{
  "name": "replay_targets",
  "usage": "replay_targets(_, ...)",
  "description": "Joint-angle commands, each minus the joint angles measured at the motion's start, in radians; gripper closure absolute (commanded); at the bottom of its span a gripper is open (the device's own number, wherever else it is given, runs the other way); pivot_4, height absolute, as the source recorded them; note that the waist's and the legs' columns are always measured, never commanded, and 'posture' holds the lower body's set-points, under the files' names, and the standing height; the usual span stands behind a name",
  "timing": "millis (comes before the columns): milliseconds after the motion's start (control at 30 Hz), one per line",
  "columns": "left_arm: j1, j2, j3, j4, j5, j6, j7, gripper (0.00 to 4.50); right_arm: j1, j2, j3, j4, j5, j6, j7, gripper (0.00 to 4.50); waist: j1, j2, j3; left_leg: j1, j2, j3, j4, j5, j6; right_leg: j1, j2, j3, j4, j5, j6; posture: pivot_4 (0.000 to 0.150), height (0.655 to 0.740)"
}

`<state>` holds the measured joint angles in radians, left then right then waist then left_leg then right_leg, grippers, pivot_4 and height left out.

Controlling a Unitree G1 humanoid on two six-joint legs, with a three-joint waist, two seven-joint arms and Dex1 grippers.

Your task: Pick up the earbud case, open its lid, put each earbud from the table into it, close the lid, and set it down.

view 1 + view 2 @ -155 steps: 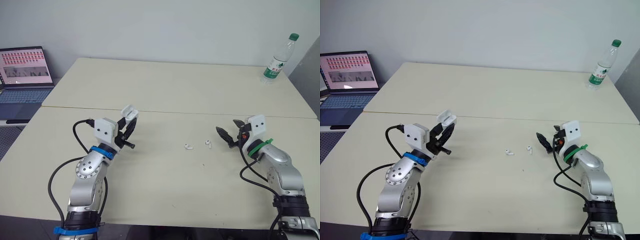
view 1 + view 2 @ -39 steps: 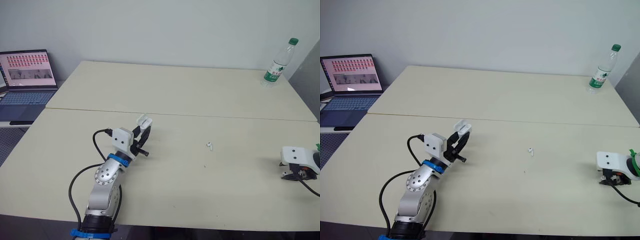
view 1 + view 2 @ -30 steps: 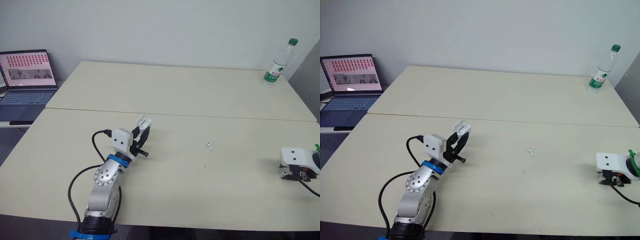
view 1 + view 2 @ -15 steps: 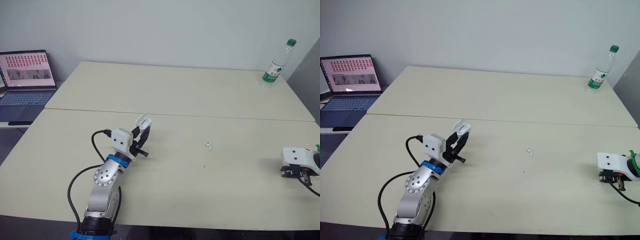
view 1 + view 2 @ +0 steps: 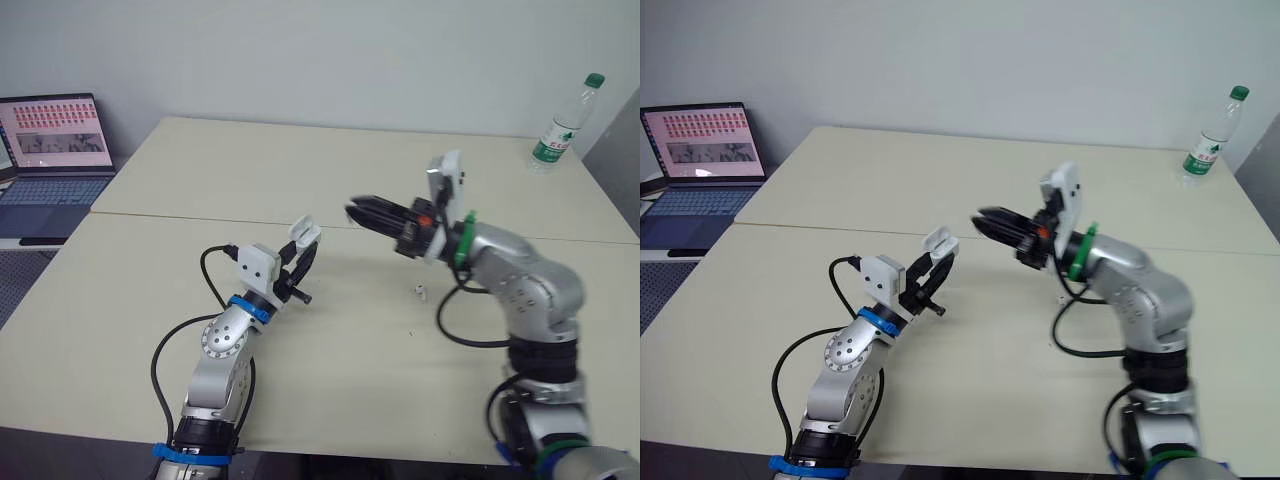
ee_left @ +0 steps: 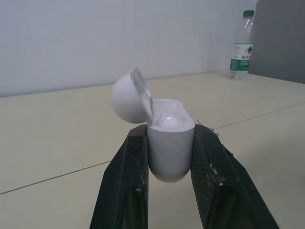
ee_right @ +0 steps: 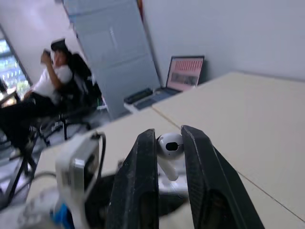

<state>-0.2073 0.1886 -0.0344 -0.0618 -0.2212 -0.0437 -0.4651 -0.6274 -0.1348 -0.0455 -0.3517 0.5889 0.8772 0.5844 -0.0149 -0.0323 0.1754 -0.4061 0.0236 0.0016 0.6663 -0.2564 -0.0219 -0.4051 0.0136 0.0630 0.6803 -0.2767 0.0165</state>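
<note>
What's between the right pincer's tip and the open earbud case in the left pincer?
Nothing: in the left eye view a short open gap separates the right pincer from the earbud case, with bare table behind it.

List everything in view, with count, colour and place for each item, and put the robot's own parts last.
table: two, cream, butted together along a seam
earbud case: one, white, lid open, held above the near table in the left claw
held earbud: one, white, pinched in the right claw
loose earbud: one, white, on the near table below the right arm
water bottle: one, clear with green cap and label, upright at the far right corner
laptop: one, dark, screen lit, on a separate surface at the far left
person: one, white top, seated in a dark chair beyond the table
left claw: one, black fingers, shut on the case
right claw: one, black fingers, raised, pointing toward the case
</note>
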Motion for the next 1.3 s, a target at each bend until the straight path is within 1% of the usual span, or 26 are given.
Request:
replay_targets(33, -0.028, -0.013, -0.014, -0.024, -0.009, 0.003, -0.007, 3.66, 0.042, 0.045, 0.041, -0.035, -0.027, -0.077, -0.069, 4.13, 0.001, -0.001, -0.001, 0.0, 0.0, 0.0, 0.0, 0.0, 0.0, 0.0, -0.001, 0.0, 0.0, 0.0, 0.0, 0.15, 0.74)
replay_targets(167, -0.049, -0.017, -0.015, -0.035, -0.013, 0.017, -0.012, 3.66, 0.066, 0.085, 0.087, -0.014, -0.059, -0.146, -0.105, 4.13, -0.004, -0.001, -0.001, 0.0, 0.0, 0.001, 0.0, 0.0, 0.0, -0.001, -0.001, 0.0, 0.0, 0.001, 0.001, 0.15, 0.74)
replay_targets(300, -0.057, -0.02, -0.019, -0.045, -0.016, 0.025, -0.013, 3.66, 0.073, 0.096, 0.116, 0.018, -0.09, -0.205, -0.117, 4.13, -0.013, -0.001, -0.001, 0.002, 0.003, 0.001, 0.0, 0.0, 0.0, -0.001, 0.003, 0.0, 0.001, 0.001, 0.0, 0.15, 0.74)
replay_targets(533, -0.059, -0.02, -0.026, -0.064, -0.015, 0.032, -0.013, 3.66, 0.072, 0.105, 0.137, 0.069, -0.112, -0.26, -0.128, 4.13, -0.017, -0.001, -0.001, 0.003, 0.003, 0.002, -0.001, 0.0, 0.0, 0.0, 0.003, 0.001, 0.001, 0.001, 0.0, 0.15, 0.74)
replay_targets(867, -0.065, -0.017, -0.028, -0.1, -0.017, 0.047, -0.013, 3.66, 0.1, 0.09, 0.176, 0.097, -0.139, -0.272, -0.131, 4.13, -0.017, -0.001, -0.001, 0.003, 0.003, 0.003, -0.001, 0.0, 0.0, 0.0, 0.003, 0.002, 0.001, 0.001, 0.0, 0.15, 0.74)
replay_targets(1267, -0.064, -0.013, -0.036, -0.121, -0.019, 0.053, -0.013, 3.66, 0.132, 0.077, 0.207, 0.089, -0.174, -0.272, -0.145, 4.13, -0.017, -0.001, -0.001, 0.003, 0.003, 0.003, -0.001, 0.0, 0.0, 0.0, 0.003, 0.002, 0.001, 0.001, 0.0, 0.15, 0.74)
replay_targets(1300, -0.066, -0.013, -0.035, -0.121, -0.019, 0.053, -0.013, 3.66, 0.133, 0.074, 0.208, 0.09, -0.176, -0.273, -0.144, 3.78, -0.017, -0.001, -0.001, 0.003, 0.003, 0.003, -0.001, 0.0, 0.0, 0.0, 0.003, 0.002, 0.001, 0.001, 0.0, 0.15, 0.74)
